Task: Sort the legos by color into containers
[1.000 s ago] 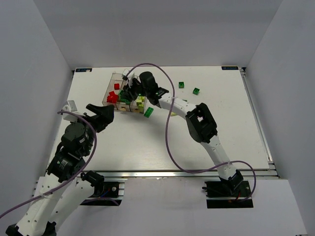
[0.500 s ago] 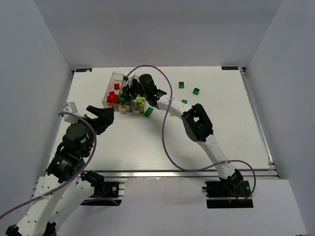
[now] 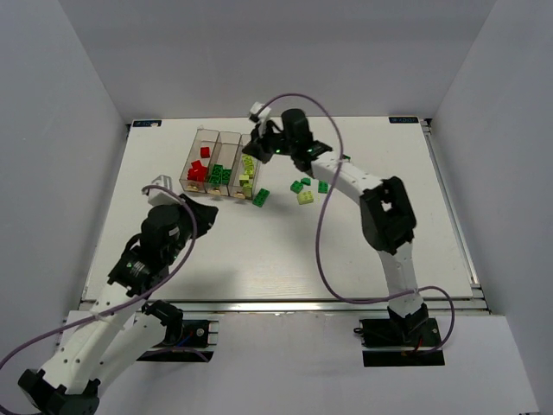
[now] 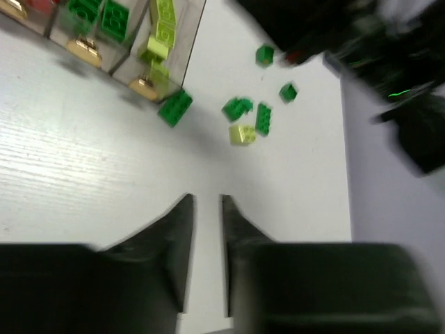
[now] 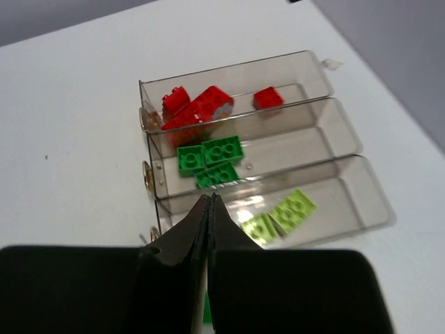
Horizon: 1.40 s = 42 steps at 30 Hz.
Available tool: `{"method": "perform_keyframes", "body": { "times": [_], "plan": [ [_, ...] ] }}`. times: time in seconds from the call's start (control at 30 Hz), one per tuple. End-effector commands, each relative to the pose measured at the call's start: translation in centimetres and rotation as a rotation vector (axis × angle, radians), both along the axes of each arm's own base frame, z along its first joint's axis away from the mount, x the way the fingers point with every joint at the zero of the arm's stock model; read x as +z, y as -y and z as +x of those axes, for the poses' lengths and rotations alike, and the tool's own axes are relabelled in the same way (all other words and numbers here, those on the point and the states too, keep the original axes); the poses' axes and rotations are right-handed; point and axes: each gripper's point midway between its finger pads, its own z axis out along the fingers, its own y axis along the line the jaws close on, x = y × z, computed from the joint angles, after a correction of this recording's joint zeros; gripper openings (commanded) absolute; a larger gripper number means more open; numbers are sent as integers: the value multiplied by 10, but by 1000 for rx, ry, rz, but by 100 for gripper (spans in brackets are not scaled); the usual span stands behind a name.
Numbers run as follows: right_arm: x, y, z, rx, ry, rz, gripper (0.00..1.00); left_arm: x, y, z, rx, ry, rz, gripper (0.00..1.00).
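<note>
The containers (image 3: 226, 140) are three joined clear bins at the back left. Red legos (image 5: 198, 108) fill one bin, green legos (image 5: 212, 156) the middle one, and yellow-green legos (image 5: 281, 216) the third. One green brick (image 3: 261, 196) lies just outside the bins' near end. A small cluster of green bricks (image 3: 299, 185) and a yellow-green brick (image 3: 306, 197) lies to their right. My right gripper (image 3: 260, 148) hovers over the yellow-green bin, shut and empty (image 5: 210, 198). My left gripper (image 3: 207, 210) is in front of the bins, jaws nearly together with nothing between them (image 4: 206, 198).
The loose green brick (image 4: 174, 108) and the cluster (image 4: 250, 120) lie ahead of the left gripper. Two more green bricks (image 4: 264, 54) lie farther off under the right arm. A purple cable (image 3: 321, 226) loops across the right of the table.
The right gripper rose from low among the bins, swung right and shut. The left arm moved forward and right, and its jaws closed. The loose green bricks lie where they were.
</note>
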Motion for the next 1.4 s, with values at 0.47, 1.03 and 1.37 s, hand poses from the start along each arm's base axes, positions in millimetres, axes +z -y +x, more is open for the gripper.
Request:
{"method": "perform_keyframes", "body": {
  "times": [0.47,1.03,1.37],
  "plan": [
    [-48,120,1,-128,-23,-380,0,-76,-13,14,5,-166,284,98],
    [-114,73,2,-42,-34,-473,0,-73,-24,-6,61,-160,189,98],
    [-132,75,14,-105,-1,-516,0,-70,-26,-9,67,-164,189,98]
  ]
}}
